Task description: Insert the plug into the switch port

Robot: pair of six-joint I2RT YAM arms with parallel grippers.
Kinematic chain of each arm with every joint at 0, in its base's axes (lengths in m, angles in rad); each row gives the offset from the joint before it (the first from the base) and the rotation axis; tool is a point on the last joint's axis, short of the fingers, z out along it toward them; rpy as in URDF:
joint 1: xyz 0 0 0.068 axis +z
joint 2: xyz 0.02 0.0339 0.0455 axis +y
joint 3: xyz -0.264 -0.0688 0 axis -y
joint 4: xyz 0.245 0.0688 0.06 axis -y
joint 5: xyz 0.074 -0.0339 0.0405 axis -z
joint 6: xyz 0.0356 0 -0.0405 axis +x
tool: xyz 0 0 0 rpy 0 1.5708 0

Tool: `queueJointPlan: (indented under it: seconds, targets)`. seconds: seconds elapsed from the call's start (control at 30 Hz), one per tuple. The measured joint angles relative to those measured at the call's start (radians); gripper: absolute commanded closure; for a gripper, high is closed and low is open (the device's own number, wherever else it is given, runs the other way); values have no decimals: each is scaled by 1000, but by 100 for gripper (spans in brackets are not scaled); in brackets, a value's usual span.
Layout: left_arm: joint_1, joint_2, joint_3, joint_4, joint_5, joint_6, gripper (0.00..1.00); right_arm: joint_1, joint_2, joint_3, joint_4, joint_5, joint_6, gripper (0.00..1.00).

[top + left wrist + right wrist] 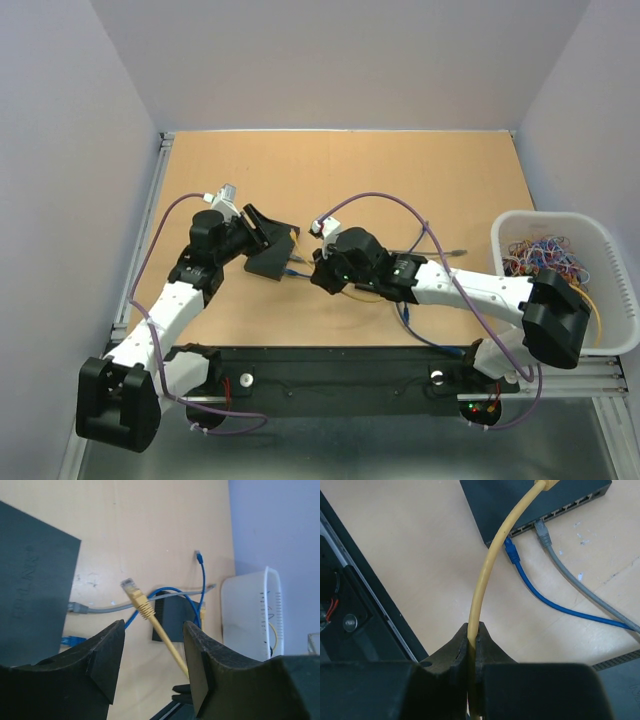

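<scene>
The black switch (pixel 535 500) lies on the wooden table, its port row facing my right wrist camera. A blue plug (pixel 511 552) and a grey plug (pixel 543 532) sit in its ports. My right gripper (pixel 474 635) is shut on the yellow cable (pixel 487 575), which arcs up over the switch. The cable's yellow plug (pixel 131 587) hangs free in the air to the right of the switch (pixel 35 580), touching no port. My left gripper (pixel 152 665) stands open beside the switch with nothing gripped; the yellow cable runs past beyond its fingers. From above, both grippers (pixel 268 232) (pixel 318 272) flank the switch (pixel 268 262).
A white basket (pixel 600 222) of coloured bands stands at the table's right edge. Blue cable (pixel 405 320) and grey cable (pixel 590 597) trail across the table to the right of the switch. A black rail (pixel 330 385) runs along the near edge.
</scene>
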Motion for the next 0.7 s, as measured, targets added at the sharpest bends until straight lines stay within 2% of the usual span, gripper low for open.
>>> queueJointPlan:
  seconds: [0.23, 0.47, 0.67, 0.7]
  targets:
    - [-26, 39, -2, 83, -18, -55, 40, 22, 0, 0, 43, -17, 0, 99]
    - [-27, 58, -14, 96, -33, -71, 40, 43, -21, -3, 79, -37, 0, 100]
    - [-27, 58, -15, 111, -42, -78, 47, 50, -70, -6, 106, -59, 1, 99]
    - [-27, 58, -18, 117, -42, -79, 51, 50, -74, -6, 110, -63, 1, 100]
